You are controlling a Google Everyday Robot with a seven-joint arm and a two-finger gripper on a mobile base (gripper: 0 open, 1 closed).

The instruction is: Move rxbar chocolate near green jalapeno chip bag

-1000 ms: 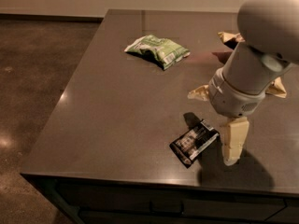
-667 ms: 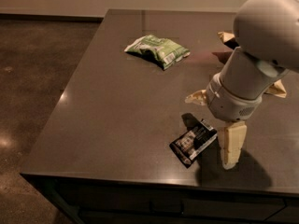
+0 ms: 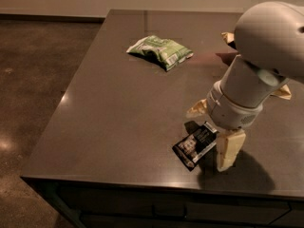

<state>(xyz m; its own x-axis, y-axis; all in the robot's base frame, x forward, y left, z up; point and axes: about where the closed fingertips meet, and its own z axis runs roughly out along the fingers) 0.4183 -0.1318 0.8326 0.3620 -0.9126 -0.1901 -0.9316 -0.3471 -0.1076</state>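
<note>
Chocolate bar [image 3: 194, 146] in a black wrapper with white lettering lies flat near the front edge of the dark bench [image 3: 118, 103], toward its right side, set at a slant with one end pointing to the front left. The gripper [image 3: 210, 139] is down at the bench top right over the bar's far end. Its cream jaws are spread, one on the far-left side of the bar and one on the near-right side, so they straddle it. A dark gap shows between the far jaw and the wrapper; I cannot tell whether the near jaw touches it. The thick white arm [image 3: 256, 65] rises from the gripper up to the right. The green chip bag [image 3: 160, 51] rests well apart from the bar, farther back and to the left. Scraps of a tan bag [image 3: 283, 92] peek out behind the arm.
</note>
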